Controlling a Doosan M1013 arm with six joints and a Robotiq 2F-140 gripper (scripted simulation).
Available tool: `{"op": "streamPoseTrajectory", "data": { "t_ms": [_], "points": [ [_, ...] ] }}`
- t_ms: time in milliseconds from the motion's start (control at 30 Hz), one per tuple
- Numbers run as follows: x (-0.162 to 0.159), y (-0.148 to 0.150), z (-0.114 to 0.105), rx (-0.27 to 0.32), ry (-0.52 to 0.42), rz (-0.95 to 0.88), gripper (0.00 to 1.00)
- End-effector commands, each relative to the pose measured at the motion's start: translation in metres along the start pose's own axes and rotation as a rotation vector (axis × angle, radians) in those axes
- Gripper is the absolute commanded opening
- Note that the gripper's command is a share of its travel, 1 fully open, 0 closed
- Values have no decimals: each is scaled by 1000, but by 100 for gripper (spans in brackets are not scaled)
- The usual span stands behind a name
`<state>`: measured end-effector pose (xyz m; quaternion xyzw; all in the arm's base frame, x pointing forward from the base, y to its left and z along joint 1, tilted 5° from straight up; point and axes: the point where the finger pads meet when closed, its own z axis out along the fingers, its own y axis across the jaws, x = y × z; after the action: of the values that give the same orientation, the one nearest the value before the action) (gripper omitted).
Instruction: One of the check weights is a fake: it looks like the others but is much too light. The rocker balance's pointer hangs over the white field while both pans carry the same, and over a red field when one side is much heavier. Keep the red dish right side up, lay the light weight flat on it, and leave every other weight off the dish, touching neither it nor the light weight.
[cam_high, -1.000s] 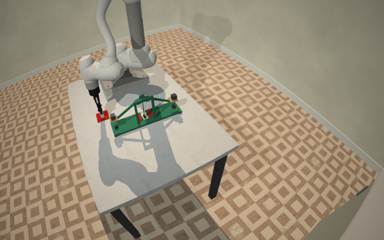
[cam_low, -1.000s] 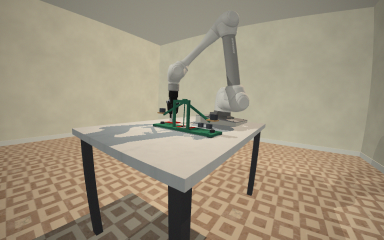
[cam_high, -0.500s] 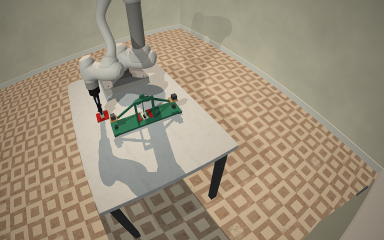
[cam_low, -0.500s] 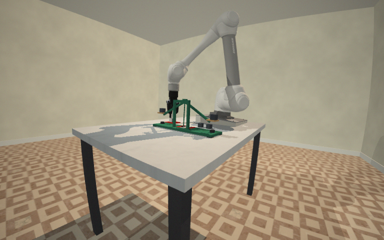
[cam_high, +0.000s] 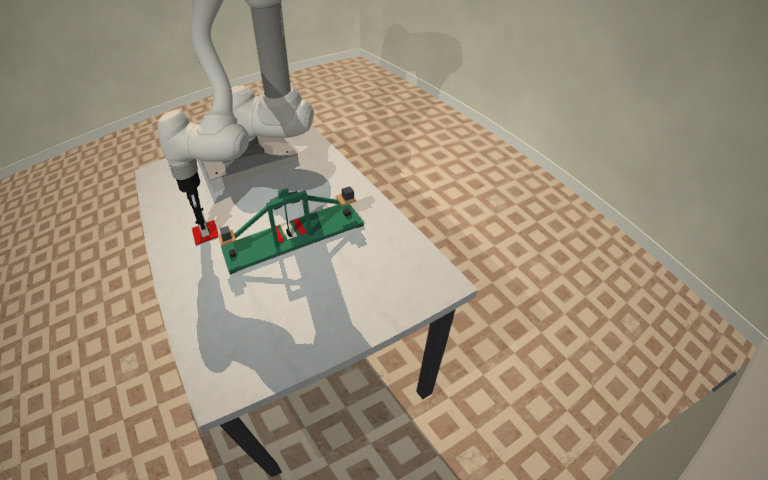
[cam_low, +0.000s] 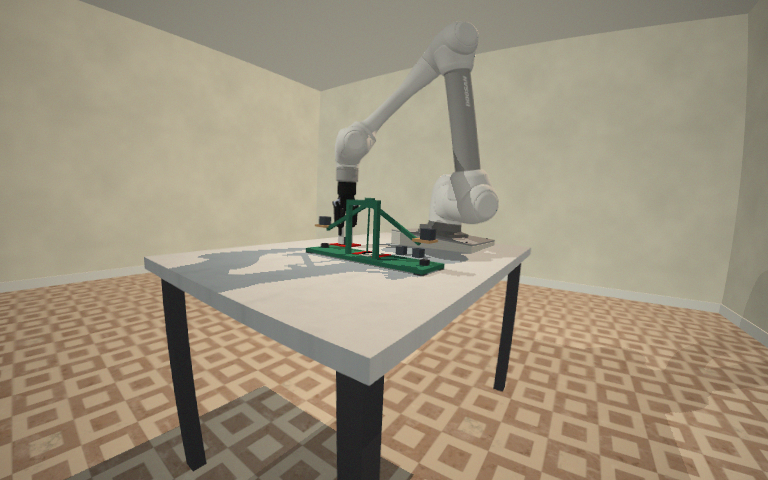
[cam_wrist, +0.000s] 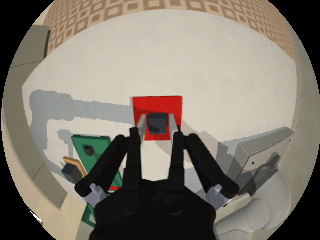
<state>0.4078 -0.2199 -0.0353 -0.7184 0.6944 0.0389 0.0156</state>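
The red dish (cam_high: 199, 234) lies right side up on the table, left of the green rocker balance (cam_high: 291, 226). A small dark check weight (cam_wrist: 158, 124) rests flat on the dish (cam_wrist: 156, 111). My gripper (cam_wrist: 157, 120) (cam_high: 199, 223) points straight down over the dish, its fingers a little apart on either side of the weight with small gaps, so it is open. One dark weight sits on the left pan (cam_high: 226, 233) and another on the right pan (cam_high: 347, 193). The pointer (cam_high: 288, 229) hangs between the two red fields.
More dark weights lie on the green base, one near its left end (cam_high: 232, 254) and one near its right end (cam_high: 346, 212). The arm's base plate (cam_high: 249, 161) stands behind the balance. The balance beam (cam_low: 368, 212) rises close to the right of my gripper (cam_low: 339, 217).
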Motion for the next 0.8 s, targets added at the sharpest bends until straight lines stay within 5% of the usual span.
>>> {"op": "streamPoseTrajectory", "data": {
  "t_ms": [0, 767],
  "points": [
    [0, 0, 0, 0, 0, 0, 35],
    [0, 0, -84, 0, 0, 0, 35]
  ]
}}
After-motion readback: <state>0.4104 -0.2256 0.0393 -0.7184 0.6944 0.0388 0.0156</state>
